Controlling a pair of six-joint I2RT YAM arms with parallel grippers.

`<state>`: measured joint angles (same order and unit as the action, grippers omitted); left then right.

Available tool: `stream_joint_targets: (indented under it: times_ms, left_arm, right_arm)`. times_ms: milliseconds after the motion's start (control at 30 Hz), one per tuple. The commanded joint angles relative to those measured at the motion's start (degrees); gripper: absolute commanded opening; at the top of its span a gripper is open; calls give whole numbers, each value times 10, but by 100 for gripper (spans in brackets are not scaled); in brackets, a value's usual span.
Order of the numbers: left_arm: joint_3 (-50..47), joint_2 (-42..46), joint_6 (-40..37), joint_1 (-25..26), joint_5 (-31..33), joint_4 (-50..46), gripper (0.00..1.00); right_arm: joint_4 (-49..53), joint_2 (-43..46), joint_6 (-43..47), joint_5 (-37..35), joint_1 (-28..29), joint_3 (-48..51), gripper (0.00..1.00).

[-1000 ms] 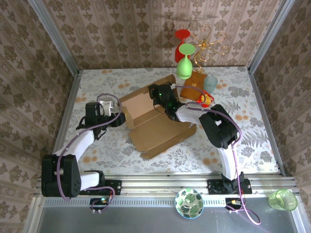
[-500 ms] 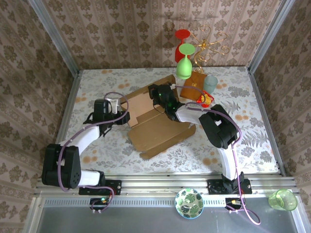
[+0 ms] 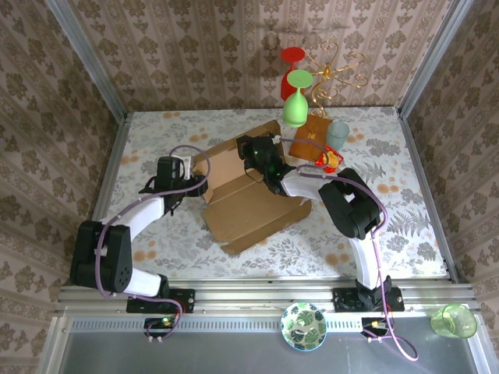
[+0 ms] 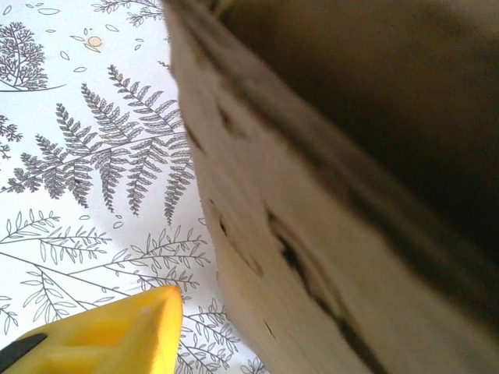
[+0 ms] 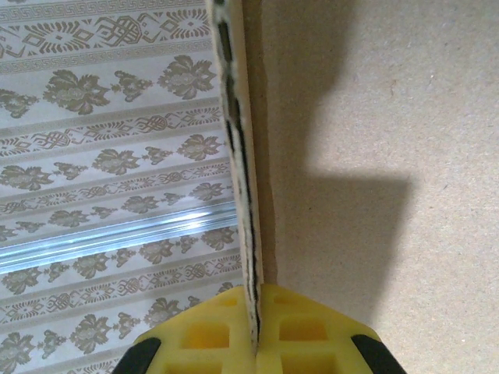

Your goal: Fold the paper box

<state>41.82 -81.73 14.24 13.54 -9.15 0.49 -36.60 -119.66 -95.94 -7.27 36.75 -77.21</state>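
Paper box (image 3: 253, 212) sits mid-table (image 3: 148, 132), partly folded: the near panel lies flat and the far panel stands up, tilted.

Right gripper (image 3: 257, 153) is at the raised panel's far edge. Right wrist view: the cardboard edge (image 5: 238, 156) runs straight down between the two yellow fingers (image 5: 203, 343), which are clamped on it.

Left gripper (image 3: 189, 178) is at the left end of the raised panel. Left wrist view: box wall (image 4: 327, 202) is very close, with one yellow finger (image 4: 117, 339) just beside it over the fern-print cloth. It is part open and holds nothing.

Behind the box: orange-brown packet (image 3: 310, 137), pale cup (image 3: 338, 134), and a green glass (image 3: 295, 103) on a gold rack (image 3: 337, 72).
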Motion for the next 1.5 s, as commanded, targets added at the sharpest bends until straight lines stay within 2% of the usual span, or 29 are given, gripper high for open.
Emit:
stream_joint_targets:
  times_ms: [0,100,300,467,667,900,1100,1200,1267,1367,1467]
  left_arm:
    - [27,-19,12,3,48,-1,52]
    - [36,-31,18,6,72,-7,47]
    - [48,-48,23,23,114,-27,29]
    - [62,-61,38,37,178,-69,0]
    - [90,-82,74,44,269,-149,0]
    - [97,-93,75,50,266,-152,0]
    - [113,-98,68,52,289,-173,0]
    - [125,-96,55,51,305,-187,0]
    - [130,-89,36,50,309,-187,0]
    - [133,-79,-2,48,306,-178,0]
    - [133,-68,-44,42,286,-165,0]
  right_arm:
    - [5,-2,-11,-5,5,-3,0]
    - [6,-3,-11,-8,6,-3,0]
    - [7,-6,-13,-11,6,-8,0]
    - [13,-4,-14,-16,7,-14,0]
    - [17,2,-16,-31,11,-12,0]
    - [23,7,-25,-40,15,-14,0]
    - [43,24,-24,-50,16,-5,0]
    - [56,41,-22,-60,16,4,13]
    - [62,54,-22,-64,15,13,28]
    - [82,83,-18,-71,13,24,44]
    - [100,119,-6,-73,9,37,54]
